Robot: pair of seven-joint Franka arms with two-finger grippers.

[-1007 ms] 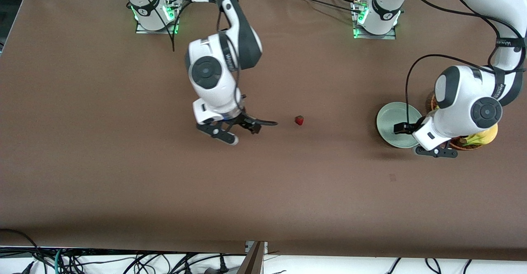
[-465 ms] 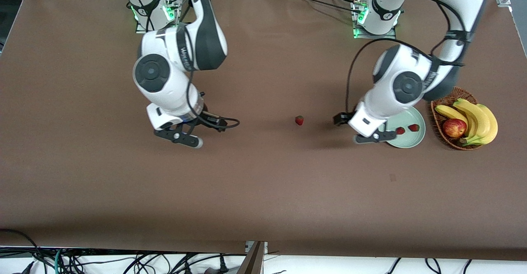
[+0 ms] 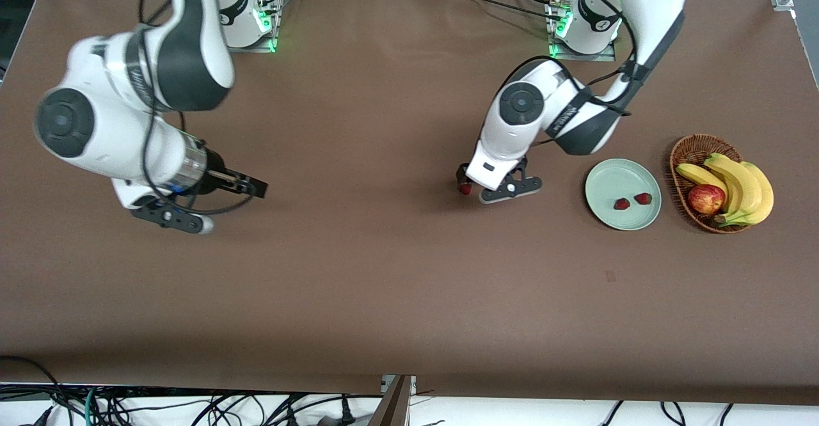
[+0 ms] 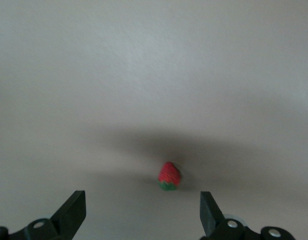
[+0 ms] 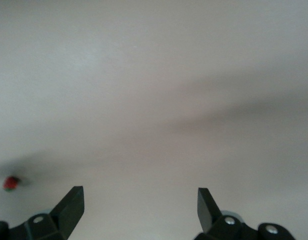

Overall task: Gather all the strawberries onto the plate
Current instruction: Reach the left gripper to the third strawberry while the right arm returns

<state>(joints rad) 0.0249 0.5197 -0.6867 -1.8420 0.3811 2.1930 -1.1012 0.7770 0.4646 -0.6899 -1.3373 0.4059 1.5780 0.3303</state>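
Observation:
One strawberry (image 3: 465,189) lies on the brown table near the middle, partly covered by my left hand. My left gripper (image 3: 510,189) is open and empty, well above the table just beside this berry on the plate's side. In the left wrist view the strawberry (image 4: 169,176) lies just ahead of the open gripper (image 4: 141,212), a little toward one finger. Two more strawberries (image 3: 621,204) (image 3: 643,198) lie in the pale green plate (image 3: 604,180). My right gripper (image 3: 173,216) is open and empty over bare table at the right arm's end; its wrist view shows the gripper (image 5: 139,207) and the lone berry (image 5: 11,183) far off.
A wicker basket (image 3: 679,151) with bananas (image 3: 742,186) and a red apple (image 3: 706,199) stands beside the plate at the left arm's end. Cables hang below the table's front edge.
My left arm swung from over the plate to the lone strawberry, uncovering two berries in the plate. My right arm drew away from the middle toward its own end of the table.

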